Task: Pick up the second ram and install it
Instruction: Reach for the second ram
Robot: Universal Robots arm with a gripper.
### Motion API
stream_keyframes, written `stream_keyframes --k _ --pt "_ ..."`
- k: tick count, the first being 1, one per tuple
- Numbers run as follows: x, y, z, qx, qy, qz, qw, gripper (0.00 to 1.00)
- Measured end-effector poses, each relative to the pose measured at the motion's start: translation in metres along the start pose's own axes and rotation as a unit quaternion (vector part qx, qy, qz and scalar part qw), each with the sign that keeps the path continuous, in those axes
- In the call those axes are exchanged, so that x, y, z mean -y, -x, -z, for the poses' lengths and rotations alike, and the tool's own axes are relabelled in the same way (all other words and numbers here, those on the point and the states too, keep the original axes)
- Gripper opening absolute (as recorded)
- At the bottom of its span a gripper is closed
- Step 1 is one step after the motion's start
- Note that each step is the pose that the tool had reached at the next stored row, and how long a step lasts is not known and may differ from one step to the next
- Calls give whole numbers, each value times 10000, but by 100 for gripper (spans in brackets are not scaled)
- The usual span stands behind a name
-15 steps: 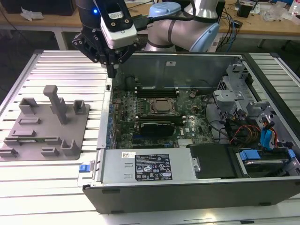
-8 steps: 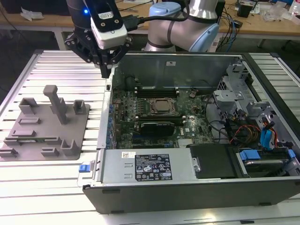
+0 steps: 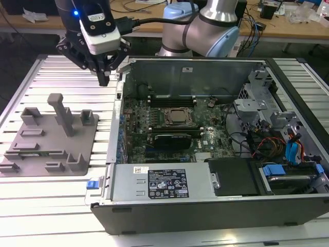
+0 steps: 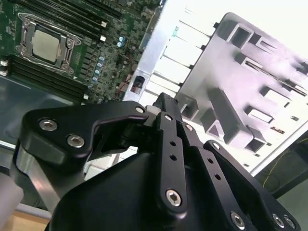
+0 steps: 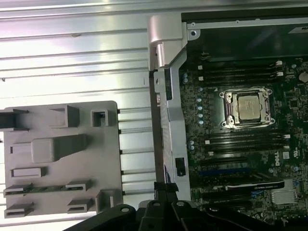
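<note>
The second ram [image 5: 43, 188] is a slim green stick lying flat in a slot of the grey fixture [image 5: 62, 125], between small holders; in the exterior view it is a thin line [image 3: 38, 153] near the fixture's [image 3: 56, 149] front. My gripper [image 3: 105, 78] hangs above the slatted table, between the fixture's far corner and the case wall, well clear of the ram. Its fingers meet in a point with nothing between them. In the second wrist view the gripper [image 4: 162, 100] is over the strip between fixture and case. The first wrist view has the gripper [image 5: 166, 192] beside the case wall.
The open computer case [image 3: 115, 134] lies at the exterior view's right of the fixture. Its motherboard carries the silver processor [image 3: 177, 117], dark memory slots [image 3: 169, 100] and a black expansion card [image 3: 177, 138]. Upright posts [image 3: 61, 110] stand on the fixture. Cables and drive bays [image 3: 288, 149] fill the case's right side.
</note>
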State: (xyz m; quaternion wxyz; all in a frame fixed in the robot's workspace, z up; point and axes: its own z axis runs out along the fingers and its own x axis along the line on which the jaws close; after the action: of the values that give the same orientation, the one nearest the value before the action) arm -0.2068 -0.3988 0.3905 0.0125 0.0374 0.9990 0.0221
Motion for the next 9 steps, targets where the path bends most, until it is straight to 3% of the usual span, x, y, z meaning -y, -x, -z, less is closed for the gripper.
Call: stream_keyframes --k 7,9 --pt "13 -170 -4 0 0 0 10000 8" --pt "20 -261 -5 0 0 0 10000 8"
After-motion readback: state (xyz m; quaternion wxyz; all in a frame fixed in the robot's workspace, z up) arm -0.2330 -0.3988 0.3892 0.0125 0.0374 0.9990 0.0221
